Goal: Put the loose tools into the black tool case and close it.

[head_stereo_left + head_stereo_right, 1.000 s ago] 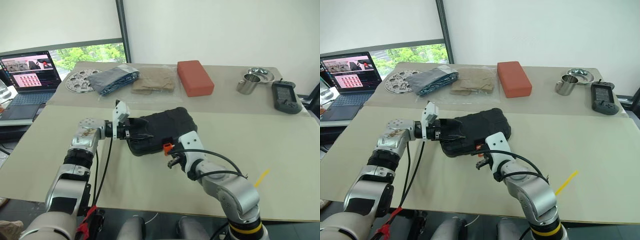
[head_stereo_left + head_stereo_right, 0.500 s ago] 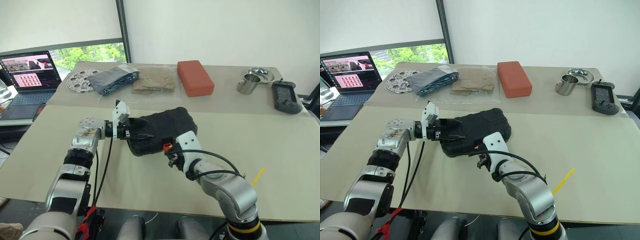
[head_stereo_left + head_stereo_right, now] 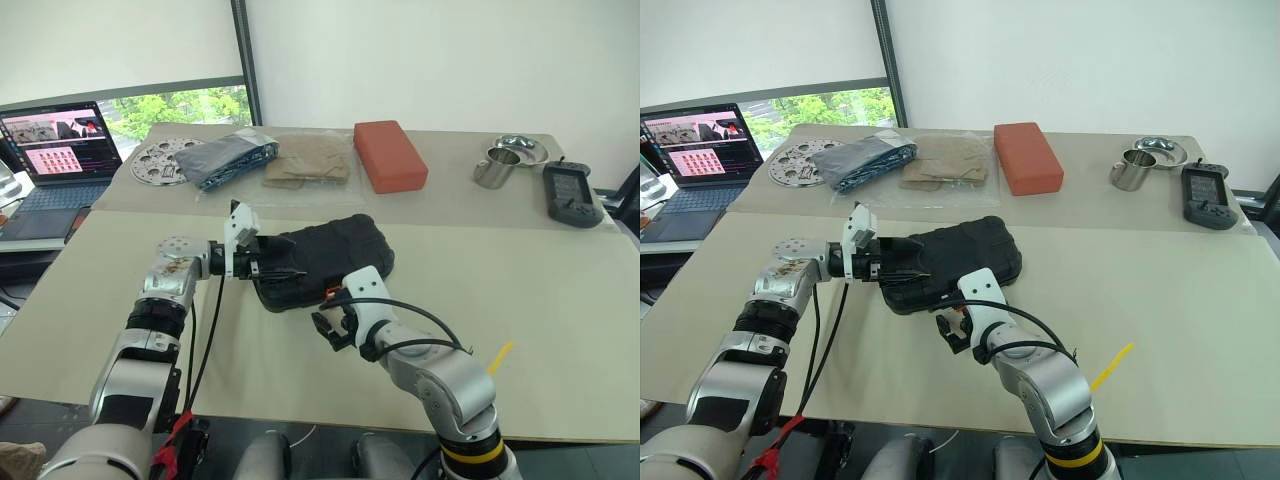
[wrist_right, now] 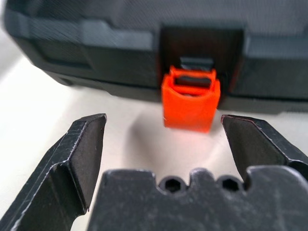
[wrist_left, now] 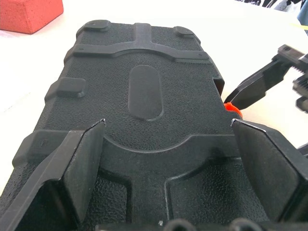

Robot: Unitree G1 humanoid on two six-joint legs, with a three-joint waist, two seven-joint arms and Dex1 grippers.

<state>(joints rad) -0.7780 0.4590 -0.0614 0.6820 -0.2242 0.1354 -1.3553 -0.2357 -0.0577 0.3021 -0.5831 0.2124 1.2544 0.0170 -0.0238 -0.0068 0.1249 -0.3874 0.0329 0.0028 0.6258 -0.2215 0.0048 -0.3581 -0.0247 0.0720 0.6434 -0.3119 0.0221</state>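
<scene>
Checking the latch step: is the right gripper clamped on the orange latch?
No. In the right wrist view the right gripper stands open, its fingers apart on either side of the orange latch, not touching it.

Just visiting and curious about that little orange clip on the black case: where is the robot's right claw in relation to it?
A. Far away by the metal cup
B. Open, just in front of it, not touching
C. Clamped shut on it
B: the right wrist view shows the right claw open, with the orange latch of the black tool case ahead of its fingers, a gap of table between them.

No wording is reading clearly anywhere; the laptop screen at upper left is showing only illegible pink tiles
</scene>
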